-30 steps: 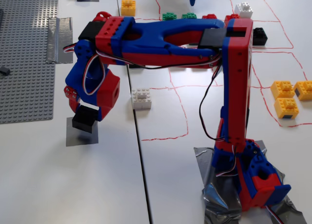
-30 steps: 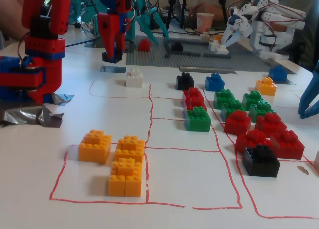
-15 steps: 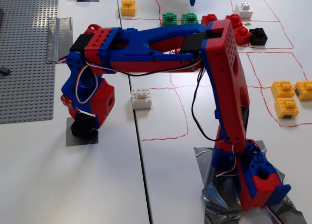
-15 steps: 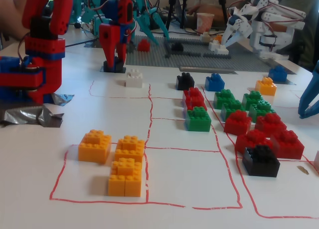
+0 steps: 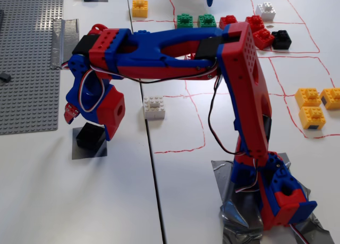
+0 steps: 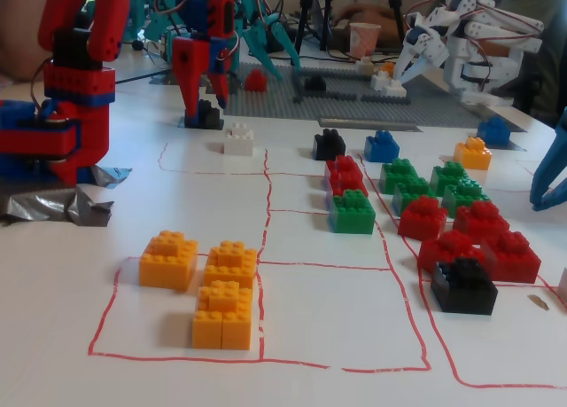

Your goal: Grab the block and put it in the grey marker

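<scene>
Red-and-blue printed plastic arm (image 5: pixel 244 84) (perforated red upper link), with loose black and white cables.

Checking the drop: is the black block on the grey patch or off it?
On it: the block sits upright within the grey patch.

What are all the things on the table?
block: one, black, on the grey marker
grey marker: one, grey, left of the table seam in this fixed view
white-grey brick: one, middle of the table
yellow bricks: three, yellow, grouped at the right
green bricks: five, green, at the top
red bricks: at least four, red, beside the green ones
spare black brick: one, black, next to the red ones
baseplate: one, grey, far left
arm: one, red and blue
end effector: one, open, above the block
</scene>
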Controlling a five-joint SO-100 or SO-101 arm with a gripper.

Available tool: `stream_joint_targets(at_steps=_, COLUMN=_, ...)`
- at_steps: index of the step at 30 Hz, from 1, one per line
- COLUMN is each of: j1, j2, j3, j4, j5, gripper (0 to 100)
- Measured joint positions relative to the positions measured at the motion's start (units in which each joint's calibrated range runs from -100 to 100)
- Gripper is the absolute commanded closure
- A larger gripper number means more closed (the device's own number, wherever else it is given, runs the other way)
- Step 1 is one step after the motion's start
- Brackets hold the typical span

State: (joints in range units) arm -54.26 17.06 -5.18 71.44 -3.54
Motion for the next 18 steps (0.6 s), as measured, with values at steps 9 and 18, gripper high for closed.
stream_joint_targets(at_steps=9, j1=-0.6, j2=-11.2, j3=0.1, j4=3.5, j5=1.0, gripper=67)
stream_joint_targets(at_steps=18, j1=5.3, j2=-21.4, j3=0.1, j4=7.0, j5=3.7, gripper=95)
